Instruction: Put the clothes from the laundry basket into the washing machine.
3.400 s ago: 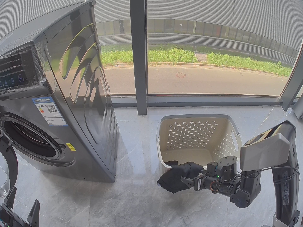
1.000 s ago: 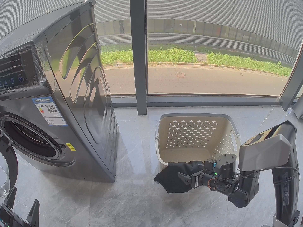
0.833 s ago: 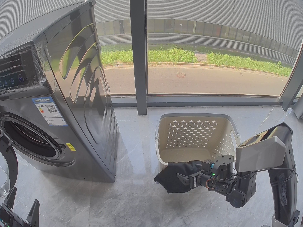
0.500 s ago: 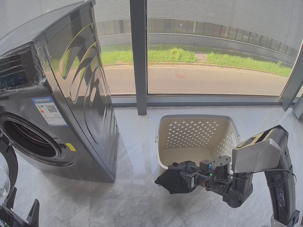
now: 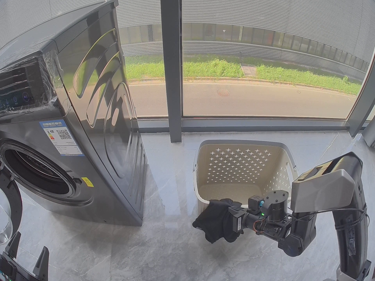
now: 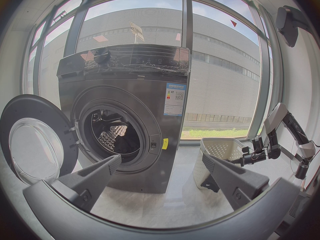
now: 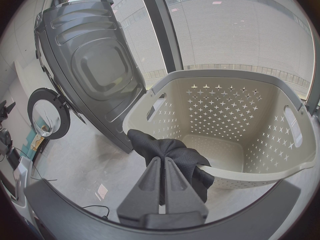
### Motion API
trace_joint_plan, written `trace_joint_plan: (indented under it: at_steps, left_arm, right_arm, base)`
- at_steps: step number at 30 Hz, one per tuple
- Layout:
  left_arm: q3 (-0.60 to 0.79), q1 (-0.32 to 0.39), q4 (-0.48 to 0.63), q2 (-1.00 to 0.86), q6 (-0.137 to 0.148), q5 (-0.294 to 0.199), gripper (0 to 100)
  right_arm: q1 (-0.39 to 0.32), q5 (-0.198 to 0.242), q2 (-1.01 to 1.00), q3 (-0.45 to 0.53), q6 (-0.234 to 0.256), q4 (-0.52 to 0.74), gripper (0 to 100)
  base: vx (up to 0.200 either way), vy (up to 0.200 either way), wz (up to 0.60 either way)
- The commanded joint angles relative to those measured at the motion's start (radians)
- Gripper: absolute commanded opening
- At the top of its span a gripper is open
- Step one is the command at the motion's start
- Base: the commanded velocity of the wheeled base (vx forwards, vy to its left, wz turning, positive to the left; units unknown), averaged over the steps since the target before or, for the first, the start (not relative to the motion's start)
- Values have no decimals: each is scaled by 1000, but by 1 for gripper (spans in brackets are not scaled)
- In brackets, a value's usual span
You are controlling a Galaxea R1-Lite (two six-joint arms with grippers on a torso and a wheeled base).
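Garment (image 5: 216, 220) over basket rim (image 5: 242, 142), washer door (image 6: 35, 140) open

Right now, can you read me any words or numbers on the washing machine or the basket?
Nothing can be quoted; all print is too small or blurred.
Blue-topped sticker on the washing machine front: tiny print and a square code, unreadable.
Yellow sticker beside the door opening: unreadable.
Control panel: glowing symbols, blurred.
Laundry basket: star-shaped holes, no words.
Black garment: no print shows.
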Motion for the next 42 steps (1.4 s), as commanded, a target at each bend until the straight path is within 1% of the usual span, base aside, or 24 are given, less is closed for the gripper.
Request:
trace_joint_plan:
  at_steps: [1, 2, 6, 8, 9, 10, 13, 14, 17, 20, 22, 26, 36, 42]
  left_arm:
    - [2, 0, 1, -16, 0, 0, 100]
    - [2, 0, 1, -16, 0, 0, 100]
    - [2, 0, -1, -16, 0, 0, 100]
    - [2, 0, 1, -16, 0, 0, 100]
    - [2, 0, 1, -16, 0, 0, 100]
    - [2, 0, 1, -16, 0, 0, 100]
    - [2, 0, 1, -16, -2, 0, 100]
    - [2, 0, 1, -16, -2, 0, 100]
    - [2, 0, 1, -16, -2, 0, 100]
    - [2, 0, 1, -16, 0, 0, 100]
    - [2, 0, 1, -16, -2, 0, 100]
    - [2, 0, 1, -16, -2, 0, 100]
    - [2, 0, 1, -16, 0, 2, 100]
    - [2, 0, -1, -16, 0, 2, 100]
  right_arm:
    - [2, 0, -55, 14, 0, -2, 0]
    - [2, -2, -122, 51, 1, -1, 0]
    - [11, -7, -219, 97, 12, -4, 0]
    - [20, -8, -266, 110, 27, -5, 0]
    - [20, -8, -268, 110, 29, -5, 0]
    - [22, -10, -298, 117, 52, -5, 0]
    - [32, -11, -344, 117, 73, -5, 0]
    - [32, -11, -344, 117, 73, -5, 0]
    - [49, -34, -394, 114, 81, -5, 0]
    - [58, -39, -404, 109, 93, -5, 0]
    - [66, -40, -414, 109, 93, -5, 0]
    - [86, -60, -432, 101, 93, -5, 0]
    - [103, -62, -483, 67, 96, -7, 0]
    - [106, -62, -499, 63, 100, -7, 0]
  base:
    - [0, 0, 0]
    - [0, 0, 0]
    - [0, 0, 0]
    - [0, 0, 0]
    - [0, 0, 0]
    - [0, 0, 0]
    - [0, 0, 0]
    - [0, 0, 0]
    - [0, 0, 0]
    - [0, 0, 0]
    - [0, 0, 0]
    - [0, 0, 0]
    - [0, 0, 0]
    - [0, 0, 0]
